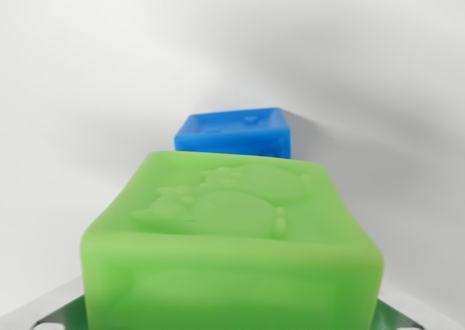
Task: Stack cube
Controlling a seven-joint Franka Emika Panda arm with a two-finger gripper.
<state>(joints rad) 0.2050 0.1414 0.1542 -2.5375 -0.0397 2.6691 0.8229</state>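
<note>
No writing can be read; an embossed animal figure is borne on the soft green rubber cube (236, 250). A smaller-looking blue rubber cube (234, 132) is seen behind it on the white desk (87, 68). The end effector (232, 319) is seen only as metal tips at both lower corners beside the green cube; whether it is pinching cannot be told.

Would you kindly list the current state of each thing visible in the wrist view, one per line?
green cube: close to the camera, between the gripper parts at the bottom corners, embossed face up; apparently held.
blue cube: behind the green cube in this view, resting on the white surface, nothing stacked on it.
gripper: only metal bits visible at the bottom edge; appears shut on the green cube.
white surface: bare around the cubes.
</note>
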